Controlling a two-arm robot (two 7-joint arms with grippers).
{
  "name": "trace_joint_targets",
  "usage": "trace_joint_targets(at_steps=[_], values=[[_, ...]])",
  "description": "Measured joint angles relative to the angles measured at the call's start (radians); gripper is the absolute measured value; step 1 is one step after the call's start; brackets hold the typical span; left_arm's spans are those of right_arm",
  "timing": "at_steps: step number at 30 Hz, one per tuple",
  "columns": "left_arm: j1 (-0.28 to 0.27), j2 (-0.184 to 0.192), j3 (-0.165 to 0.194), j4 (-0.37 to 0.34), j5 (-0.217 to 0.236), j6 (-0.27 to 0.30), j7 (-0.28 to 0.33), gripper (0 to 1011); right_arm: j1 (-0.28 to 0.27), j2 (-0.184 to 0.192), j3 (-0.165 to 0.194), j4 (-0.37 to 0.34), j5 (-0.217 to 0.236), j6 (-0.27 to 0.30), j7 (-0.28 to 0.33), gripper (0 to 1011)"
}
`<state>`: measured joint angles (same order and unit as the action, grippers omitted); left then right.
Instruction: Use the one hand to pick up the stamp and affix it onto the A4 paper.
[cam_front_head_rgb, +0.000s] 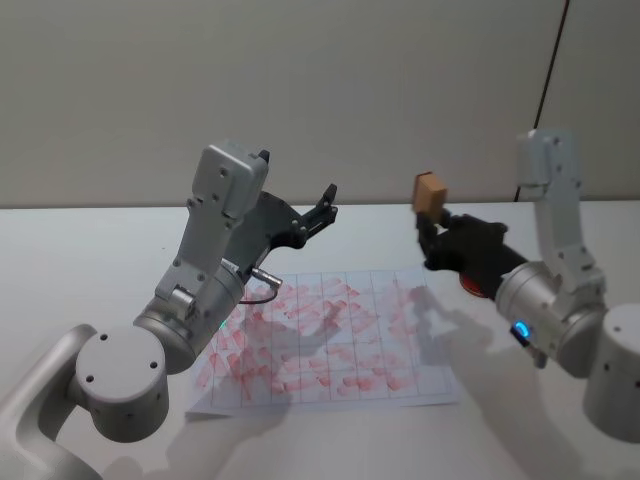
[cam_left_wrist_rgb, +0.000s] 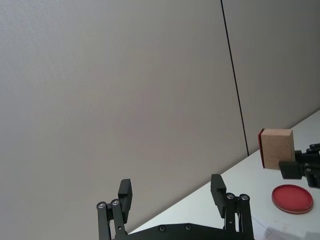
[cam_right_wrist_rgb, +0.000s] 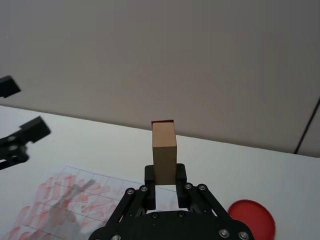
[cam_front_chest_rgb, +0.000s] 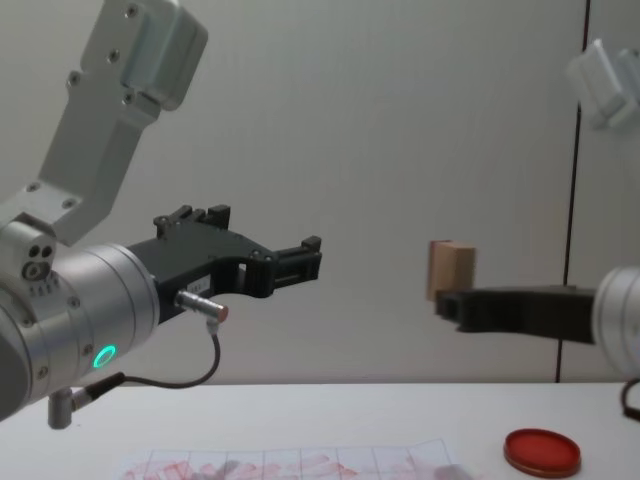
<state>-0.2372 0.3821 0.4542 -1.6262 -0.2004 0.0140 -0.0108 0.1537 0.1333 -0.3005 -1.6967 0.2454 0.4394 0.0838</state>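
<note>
Remote station, stamping task: my right gripper (cam_right_wrist_rgb: 165, 176) has its two fingers closed on the lower part of the stamp (cam_right_wrist_rgb: 164, 148), and the tan wooden block stands upright above them, raised well off the table (cam_front_head_rgb: 80, 260). A red face shows on the block's far end. In the chest view the stamp (cam_front_chest_rgb: 451, 270) hangs high in front of the wall, up and to the left of the red round disc (cam_front_chest_rgb: 541, 452) that lies flat on the tabletop. Below, the A4 paper (cam_front_head_rgb: 330, 350) lies flat on the white surface, and nearly every box of its thin-lined grid holds reddish-pink marks. In the head view the block sits up beyond the sheet's far right corner, and the gripper's shadow falls across the sheet's right edge. The red disc lies just off that right edge, partly hidden behind my right arm in the head view. My left gripper (cam_front_head_rgb: 328, 203) is raised over the far left part of the sheet, its fingers spread wide with nothing between them, pointing toward the right arm. The two grippers are well apart, with open air between them above the middle of the sheet. The left arm's bulk covers the sheet's left margin in the head view. White tabletop lies bare to the far left and along the near edge in front of the sheet.
</note>
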Motion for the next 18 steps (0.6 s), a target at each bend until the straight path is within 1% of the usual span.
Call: trace_joint_targets(at_steps=[3, 4, 9, 18], values=[[0.000, 0.000, 0.000, 0.000, 0.000, 0.000, 0.000, 1001, 0.008, 0.004, 0.015, 0.013, 0.008, 0.015, -0.023, 213], [0.000, 0.000, 0.000, 0.000, 0.000, 0.000, 0.000, 1001, 0.008, 0.004, 0.015, 0.013, 0.008, 0.015, -0.023, 213], [0.000, 0.000, 0.000, 0.000, 0.000, 0.000, 0.000, 1001, 0.030, 0.011, 0.041, 0.056, 0.021, 0.033, -0.056, 213], [0.000, 0.000, 0.000, 0.000, 0.000, 0.000, 0.000, 1001, 0.070, 0.014, 0.070, 0.140, 0.031, 0.048, -0.079, 213]])
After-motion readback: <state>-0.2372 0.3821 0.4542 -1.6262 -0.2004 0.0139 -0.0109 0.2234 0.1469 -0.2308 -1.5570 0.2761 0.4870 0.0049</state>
